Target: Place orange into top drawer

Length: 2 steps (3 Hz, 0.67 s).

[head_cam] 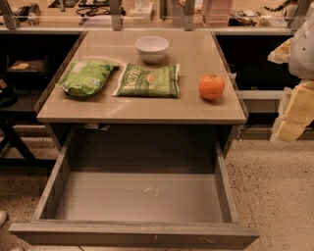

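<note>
The gripper point(293, 115) sits at the far right edge of the view, a pale yellowish shape beside the bench's right side and well apart from everything on it; it is spread wide open, and it touches nothing that can be seen. The orange point(211, 87) rests on the bench point(142, 112) near its right edge, not in the top drawer point(132, 234). That drawer is pulled out beneath the bench front, and its flat grey bottom shows only a few pale flecks. A white bowl point(152, 48) stands upright towards the back of the bench; what it holds cannot be made out. In front of the bowl lies a flat green snack bag point(148, 80), and to its left a crumpled green bag point(87, 77), the two close together. The bench top is smooth and tan. Below is a speckled floor point(274, 196), and behind the bench runs a cluttered shelf point(147, 10)
</note>
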Each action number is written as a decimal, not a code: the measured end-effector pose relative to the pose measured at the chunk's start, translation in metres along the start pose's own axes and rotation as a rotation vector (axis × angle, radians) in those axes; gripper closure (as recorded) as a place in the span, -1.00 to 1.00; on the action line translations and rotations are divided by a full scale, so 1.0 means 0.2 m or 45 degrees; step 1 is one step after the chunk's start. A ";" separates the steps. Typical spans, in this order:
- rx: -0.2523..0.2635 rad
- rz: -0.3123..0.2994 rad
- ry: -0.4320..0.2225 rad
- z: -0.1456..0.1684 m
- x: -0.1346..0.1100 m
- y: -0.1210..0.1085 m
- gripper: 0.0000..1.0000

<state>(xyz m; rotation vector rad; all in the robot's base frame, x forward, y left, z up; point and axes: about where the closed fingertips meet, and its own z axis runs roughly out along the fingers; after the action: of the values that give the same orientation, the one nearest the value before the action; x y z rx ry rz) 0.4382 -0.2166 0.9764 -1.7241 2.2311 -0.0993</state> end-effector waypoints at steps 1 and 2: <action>0.000 0.000 0.000 0.00 0.00 0.00 -1.00; 0.027 -0.003 0.012 0.01 -0.04 -0.08 -1.00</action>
<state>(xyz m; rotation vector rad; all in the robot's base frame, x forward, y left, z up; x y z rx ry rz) 0.4550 -0.2126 0.9801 -1.7190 2.2264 -0.1320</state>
